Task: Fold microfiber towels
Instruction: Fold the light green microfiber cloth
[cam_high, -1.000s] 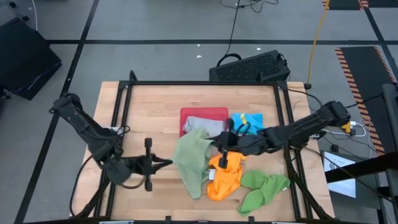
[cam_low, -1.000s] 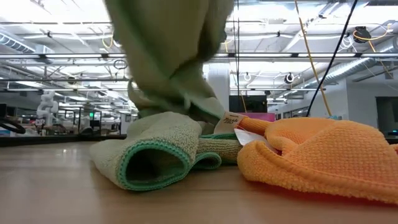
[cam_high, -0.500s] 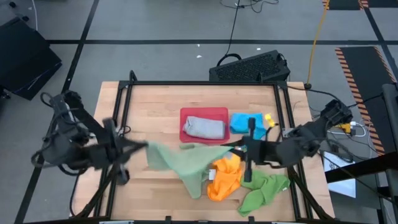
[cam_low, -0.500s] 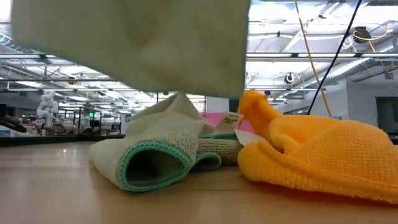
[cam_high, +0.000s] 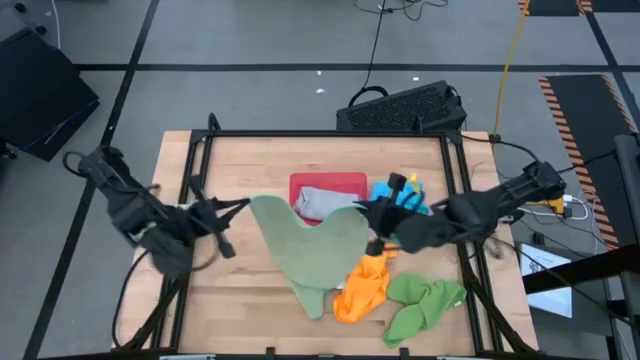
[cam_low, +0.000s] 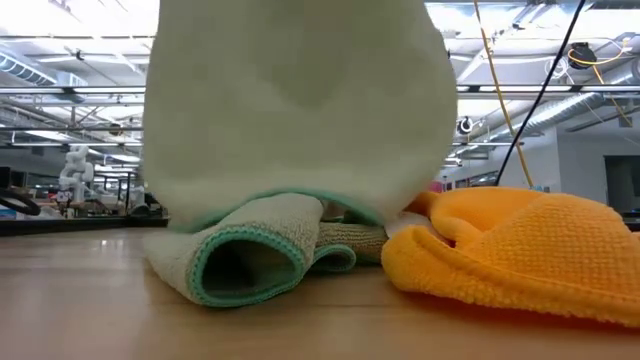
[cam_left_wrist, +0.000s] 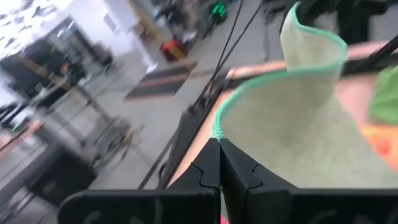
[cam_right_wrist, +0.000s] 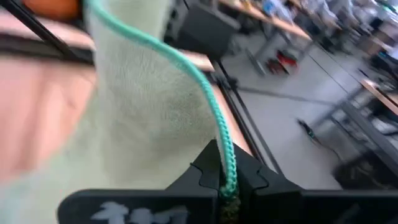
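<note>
Both arms up over the table w/ one sage green towel (cam_high: 318, 238) stretched between them. Left gripper (cam_high: 246, 203) clamped on its corner at table's left-centre, jaws tight together on the hem (left wrist view: teal edge pinched between fingers (cam_left_wrist: 208, 163)). Right gripper (cam_high: 372, 208) clamped on the opposite corner, just in front of the red tray (cam_high: 328, 181), jaws tight on the green hem too. Towel's lower end hangs clear of the table. Low view: it hangs like a curtain, w/ a second sage green towel (cam_low: 250, 255) lying crumpled on the wood behind. Grey-blue towel (cam_high: 315, 203) in the tray, bright blue towel (cam_high: 398, 192) just right of tray, orange towel (cam_high: 361, 288) and bright green towel (cam_high: 425, 303) at front right, touching.
</note>
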